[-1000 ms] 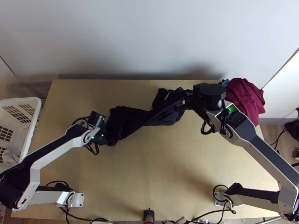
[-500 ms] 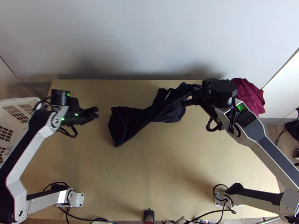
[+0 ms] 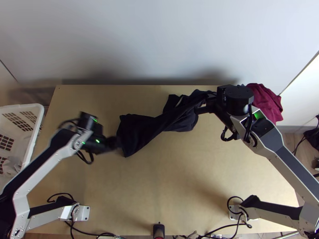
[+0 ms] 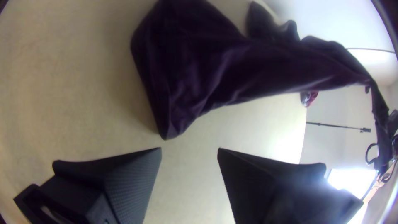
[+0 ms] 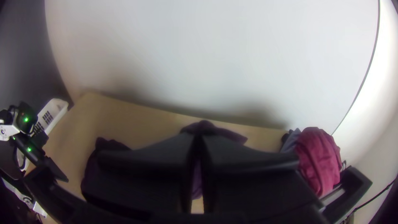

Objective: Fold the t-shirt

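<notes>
Where the top view's left edge cuts in, white basket (image 3: 24, 106), part out of frame, beside the table (image 3: 171, 179); pale item (image 3: 12, 165) inside, can't tell what. Left arm (image 3: 40, 166) next, elbow end cropped at the same edge. Left gripper (image 3: 115, 143) smeared by blur in the top view, near the shirt's closest end; left wrist view has its fingers well apart, bare table between them, shirt corner just beyond the tips. Dark t-shirt (image 3: 145, 129) mid-table toward the wall: bunched and twisted, broad end lying flat-ish, far part drawn up off the table. Sleeves, hem, collar: can't sort out, too dark. Black device (image 3: 158, 231) at near edge, cut off at the bottom. Right gripper (image 3: 207, 98) is clamped on the shirt's raised end; fingers nearly meet in the right wrist view, hiding much of the cloth; exact part gripped unclear. Right arm (image 3: 279, 155) runs back to its base, elbow cropped at the corner. Maroon cloth (image 3: 265, 103) heaped at the far right corner, partly behind that arm; grey-blue cloth (image 5: 290, 139) against it, mostly covered.
</notes>
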`<state>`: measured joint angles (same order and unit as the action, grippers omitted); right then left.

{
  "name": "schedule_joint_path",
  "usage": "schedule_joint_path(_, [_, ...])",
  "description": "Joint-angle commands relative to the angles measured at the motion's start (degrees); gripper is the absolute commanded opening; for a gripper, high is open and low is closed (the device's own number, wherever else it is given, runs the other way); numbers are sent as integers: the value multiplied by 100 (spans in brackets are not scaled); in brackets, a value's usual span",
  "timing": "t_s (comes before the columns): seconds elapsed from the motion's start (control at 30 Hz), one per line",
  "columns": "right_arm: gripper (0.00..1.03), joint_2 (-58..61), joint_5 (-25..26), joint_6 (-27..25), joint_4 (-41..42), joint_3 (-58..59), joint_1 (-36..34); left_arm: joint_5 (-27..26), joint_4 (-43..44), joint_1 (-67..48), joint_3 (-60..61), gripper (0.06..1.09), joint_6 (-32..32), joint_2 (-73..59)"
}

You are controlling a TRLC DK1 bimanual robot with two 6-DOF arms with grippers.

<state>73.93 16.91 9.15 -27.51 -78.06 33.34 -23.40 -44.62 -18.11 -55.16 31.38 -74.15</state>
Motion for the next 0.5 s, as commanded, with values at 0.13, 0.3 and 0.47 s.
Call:
schedule_joint_path(0.13, [3,-2,6,-9,9,45,-38,143,569,-1037,532,80,185,-592])
schedule_joint_path(0.3, [3,-2,6,-9,9,37,-82,600,929,-1090,567,79,264,-882])
schedule_joint_path(0.47, [3,-10,6,-18,0,37,-109,775,1254,-1037,611,79,308,-1093])
